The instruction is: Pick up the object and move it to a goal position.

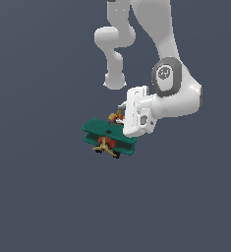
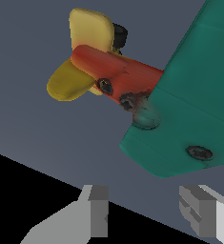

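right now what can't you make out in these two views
- Tool tips: in the exterior view they show small to the left of the hand's white body, by the toy biplane.
- Grip: in the wrist view both fingers show apart, not touching the plane.
- Propeller: outside the wrist view.
- Goal position: no marker in either view.

White Panda arm (image 1: 168, 64) descending from the upper edge of the exterior view, its links folded so that the wrist turns toward the exterior view's left. The hand block sits just beside the toy biplane (image 1: 108, 135), on the side of the biplane toward the exterior view's right, with its lower edge overlapping the teal upper wing. In the wrist view the gripper (image 2: 149, 217) shows two grey fingers (image 2: 98, 212) set apart with a clear gap between them; nothing lies between the pads. The biplane's wing and tail stand beyond the fingertips, apart from both fingers.
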You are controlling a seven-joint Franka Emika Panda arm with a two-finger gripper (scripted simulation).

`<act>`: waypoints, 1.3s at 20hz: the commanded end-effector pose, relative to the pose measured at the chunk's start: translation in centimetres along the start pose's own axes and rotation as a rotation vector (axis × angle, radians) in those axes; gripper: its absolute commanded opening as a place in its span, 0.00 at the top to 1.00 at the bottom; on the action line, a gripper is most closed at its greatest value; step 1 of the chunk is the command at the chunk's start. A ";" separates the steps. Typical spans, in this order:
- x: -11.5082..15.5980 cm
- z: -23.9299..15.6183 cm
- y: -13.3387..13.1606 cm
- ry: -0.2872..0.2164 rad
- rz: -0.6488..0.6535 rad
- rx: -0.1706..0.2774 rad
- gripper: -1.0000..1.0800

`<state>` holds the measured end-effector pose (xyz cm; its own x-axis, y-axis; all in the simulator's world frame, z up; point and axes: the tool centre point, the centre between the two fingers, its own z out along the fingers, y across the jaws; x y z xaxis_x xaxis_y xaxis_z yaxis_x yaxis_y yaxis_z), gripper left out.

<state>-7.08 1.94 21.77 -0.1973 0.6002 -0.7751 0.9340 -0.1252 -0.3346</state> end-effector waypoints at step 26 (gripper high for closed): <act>-16.2 -12.3 -5.6 0.135 0.074 -0.268 0.38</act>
<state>-5.34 2.53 41.53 -0.1043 0.6991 -0.7074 0.9917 0.0197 -0.1267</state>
